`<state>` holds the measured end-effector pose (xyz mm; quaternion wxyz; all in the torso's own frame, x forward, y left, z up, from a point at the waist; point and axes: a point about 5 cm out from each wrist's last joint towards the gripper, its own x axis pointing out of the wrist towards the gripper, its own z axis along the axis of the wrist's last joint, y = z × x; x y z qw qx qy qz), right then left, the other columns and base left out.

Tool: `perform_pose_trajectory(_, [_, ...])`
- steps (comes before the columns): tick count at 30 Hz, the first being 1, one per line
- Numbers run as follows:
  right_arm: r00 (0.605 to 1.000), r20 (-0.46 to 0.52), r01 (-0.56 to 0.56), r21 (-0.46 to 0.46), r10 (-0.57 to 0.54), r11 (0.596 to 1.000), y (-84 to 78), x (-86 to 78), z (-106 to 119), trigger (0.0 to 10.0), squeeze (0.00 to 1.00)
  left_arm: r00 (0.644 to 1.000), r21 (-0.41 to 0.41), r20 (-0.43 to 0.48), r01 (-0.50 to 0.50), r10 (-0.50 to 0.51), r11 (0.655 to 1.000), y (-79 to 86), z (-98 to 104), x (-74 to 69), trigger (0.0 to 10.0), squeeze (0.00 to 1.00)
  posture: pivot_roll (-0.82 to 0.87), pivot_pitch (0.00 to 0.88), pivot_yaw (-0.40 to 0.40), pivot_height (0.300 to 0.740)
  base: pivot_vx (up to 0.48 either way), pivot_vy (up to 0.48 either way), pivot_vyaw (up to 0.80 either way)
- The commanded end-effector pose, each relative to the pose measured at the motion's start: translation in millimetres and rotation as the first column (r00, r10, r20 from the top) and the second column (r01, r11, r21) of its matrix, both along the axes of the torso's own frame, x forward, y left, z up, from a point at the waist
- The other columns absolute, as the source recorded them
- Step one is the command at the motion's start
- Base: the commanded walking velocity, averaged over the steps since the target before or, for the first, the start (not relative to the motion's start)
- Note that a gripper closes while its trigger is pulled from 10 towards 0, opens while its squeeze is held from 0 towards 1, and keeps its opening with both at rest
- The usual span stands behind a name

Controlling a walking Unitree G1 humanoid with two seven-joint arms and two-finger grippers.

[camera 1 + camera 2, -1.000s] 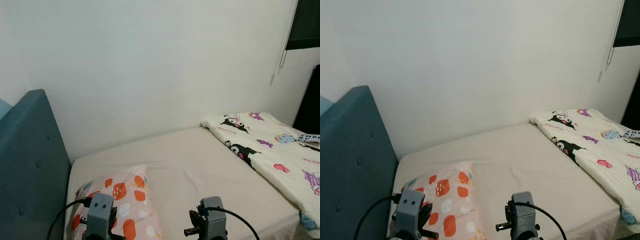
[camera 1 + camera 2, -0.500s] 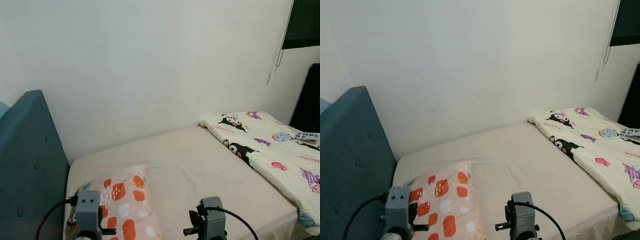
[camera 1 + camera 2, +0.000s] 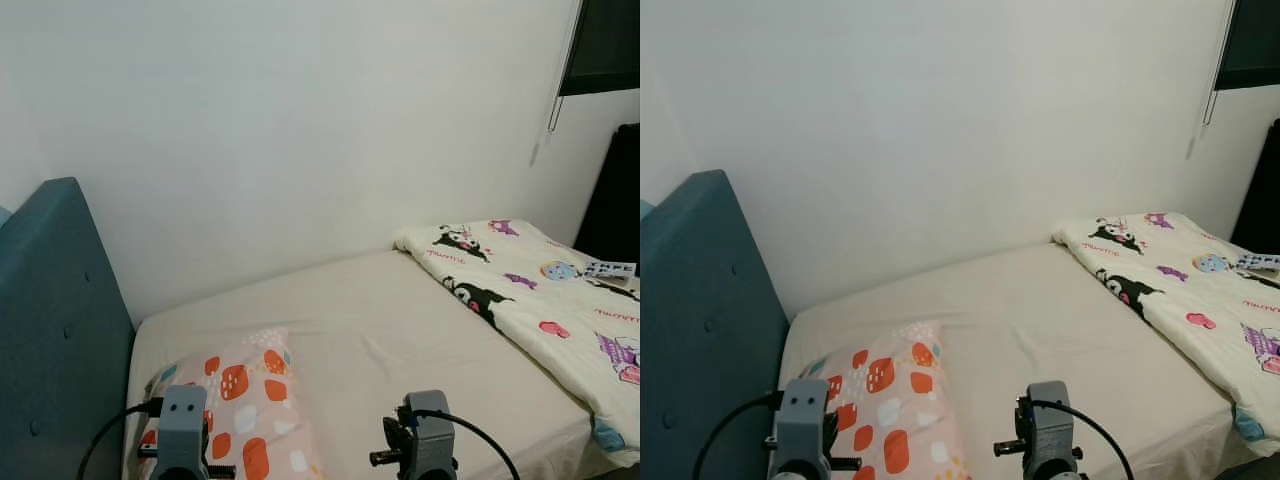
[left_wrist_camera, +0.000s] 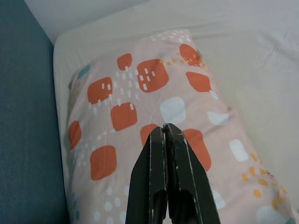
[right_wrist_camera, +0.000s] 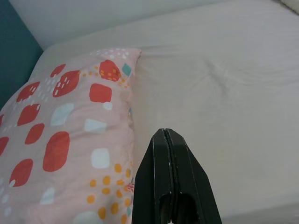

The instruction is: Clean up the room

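Left wrist view is showing the left gripper [image 4: 164,128] hanging just above the patterned pillow [image 4: 149,126], its two black fingers pressed together and holding nothing; right wrist view is showing the right gripper [image 5: 166,133] likewise closed and empty, hovering over the bare mattress sheet [image 5: 219,93] just beside the pillow's edge. Step in hand, as judged: approaching the bed to straighten the bedding. To do it well, the fingers are needing to part before descending, and a pinch at a pillow corner or seam is looking safer than one at the soft middle, where the fabric would likely bunch; the pillow is probably wanting squaring against the headboard. Count, head views: one pillow [image 3: 250,400], lying at the head end of the bed near the teal padded headboard [image 3: 50,330]; one cartoon-print quilt [image 3: 530,290], lying fairly flat across the foot end from the wall to the near edge; one small printed item [image 3: 610,268] resting on the quilt, too small to identify; two grippers.
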<state>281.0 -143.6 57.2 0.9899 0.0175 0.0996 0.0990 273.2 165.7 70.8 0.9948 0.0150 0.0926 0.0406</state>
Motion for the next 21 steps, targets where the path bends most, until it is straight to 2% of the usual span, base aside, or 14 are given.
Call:
perform_pose_trajectory(1, [1.000, -0.008, 0.005, 0.005, -0.005, 1.000, 0.4, 0.0, -1.9, 10.0, 0.00, 1.000, 0.026, -0.008, -0.002, 0.002, 1.000, 1.7, -2.3, -3.4, 10.0, 0.00, -0.04, 0.098, 0.010, 0.740, 0.000, -0.480, 0.00])
perform_pose_trajectory(21, [1.000, -0.015, 0.004, 0.005, -0.004, 1.000, 1.1, -0.6, -2.8, 10.0, 0.00, 1.000, 0.041, -0.011, -0.002, 0.002, 0.999, 3.3, -1.7, -6.3, 10.0, 0.00, -0.04, 0.108, 0.011, 0.740, 0.000, -0.480, 0.00])
